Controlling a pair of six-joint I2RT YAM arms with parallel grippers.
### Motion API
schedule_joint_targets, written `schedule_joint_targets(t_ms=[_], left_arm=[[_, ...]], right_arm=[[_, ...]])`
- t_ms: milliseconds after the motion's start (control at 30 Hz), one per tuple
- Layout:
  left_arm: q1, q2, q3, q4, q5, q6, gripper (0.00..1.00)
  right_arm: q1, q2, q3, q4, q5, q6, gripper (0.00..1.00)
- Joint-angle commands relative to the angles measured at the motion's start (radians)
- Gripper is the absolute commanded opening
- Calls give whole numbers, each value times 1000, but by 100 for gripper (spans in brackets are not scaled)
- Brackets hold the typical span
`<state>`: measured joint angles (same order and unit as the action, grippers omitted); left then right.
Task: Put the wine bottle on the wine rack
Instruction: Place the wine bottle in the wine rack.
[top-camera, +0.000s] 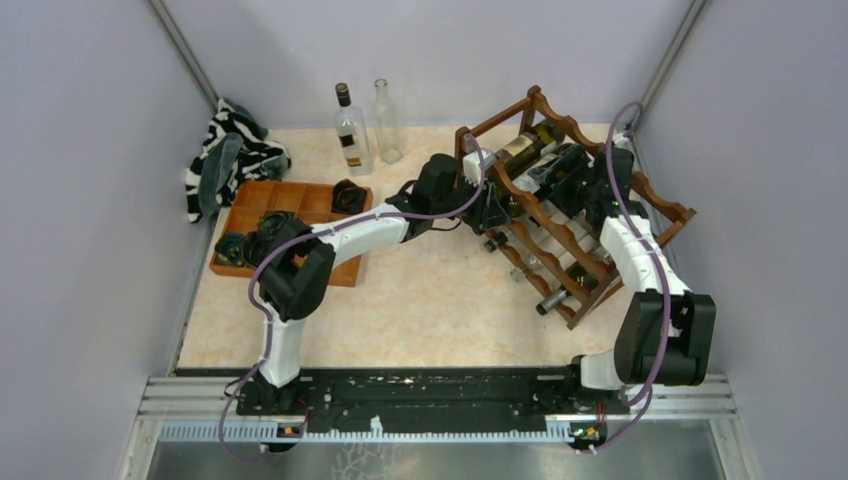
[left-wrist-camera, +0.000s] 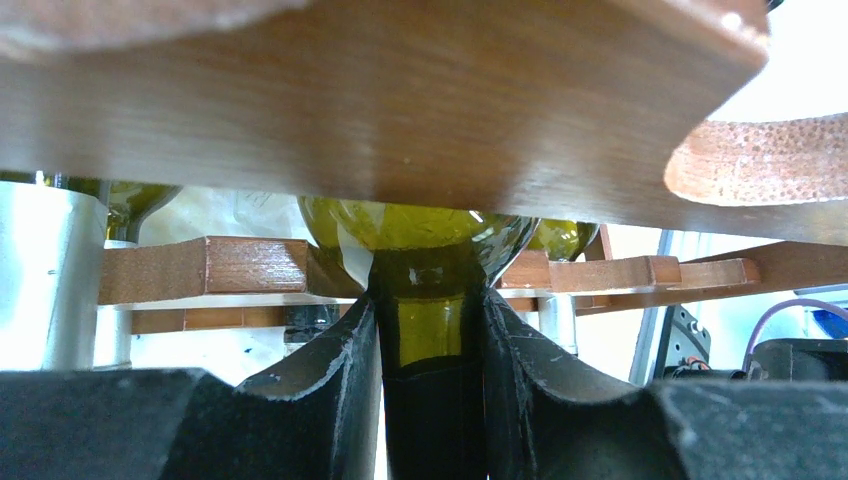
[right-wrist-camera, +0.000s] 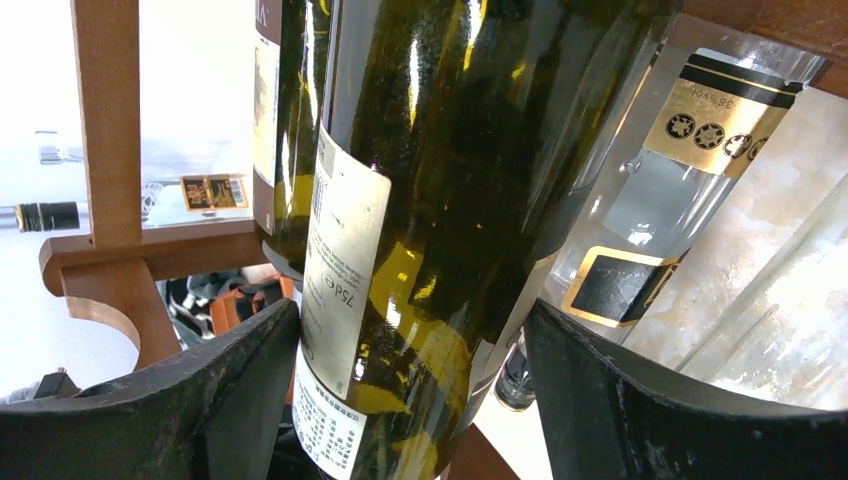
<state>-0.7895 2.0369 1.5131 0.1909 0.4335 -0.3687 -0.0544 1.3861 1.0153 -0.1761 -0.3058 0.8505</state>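
The wine rack (top-camera: 600, 235) is a dark reddish-brown frame with scalloped rails, standing at the right of the table. A green wine bottle (top-camera: 548, 168) lies in its upper part. My left gripper (top-camera: 492, 205) is at the rack's left side, shut on the bottle's neck (left-wrist-camera: 430, 330), with a rack rail (left-wrist-camera: 380, 100) just above. My right gripper (top-camera: 578, 185) is open around the bottle's labelled body (right-wrist-camera: 440, 200). A gap shows beside its right finger (right-wrist-camera: 620, 400).
Another green bottle (top-camera: 528, 146) lies on the top tier, and clear bottles (top-camera: 560, 290) lie in lower tiers. Two upright clear bottles (top-camera: 352, 130) stand at the back. An orange-brown compartment tray (top-camera: 290, 200) and a zebra cloth (top-camera: 230, 155) are at the left.
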Motion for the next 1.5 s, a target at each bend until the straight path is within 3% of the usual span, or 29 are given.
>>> schedule_joint_targets(t_ms=[0, 133, 300, 400, 800, 1233, 1467], left_arm=[[4, 17, 76, 149, -17, 29, 23], [4, 17, 76, 148, -15, 26, 25], [4, 18, 74, 156, 14, 35, 19], [4, 9, 58, 184, 41, 45, 18], [10, 21, 69, 193, 43, 21, 22], [18, -29, 17, 189, 30, 10, 63], [27, -70, -36, 178, 24, 29, 67]], right_arm=[[3, 25, 33, 32, 15, 49, 76], [4, 34, 30, 33, 13, 51, 72], [3, 59, 44, 14, 3, 43, 89], [4, 85, 48, 7, -1, 51, 90], [4, 86, 47, 27, -33, 58, 73], [-33, 65, 50, 58, -6, 39, 48], [-37, 49, 51, 88, -3, 31, 39]])
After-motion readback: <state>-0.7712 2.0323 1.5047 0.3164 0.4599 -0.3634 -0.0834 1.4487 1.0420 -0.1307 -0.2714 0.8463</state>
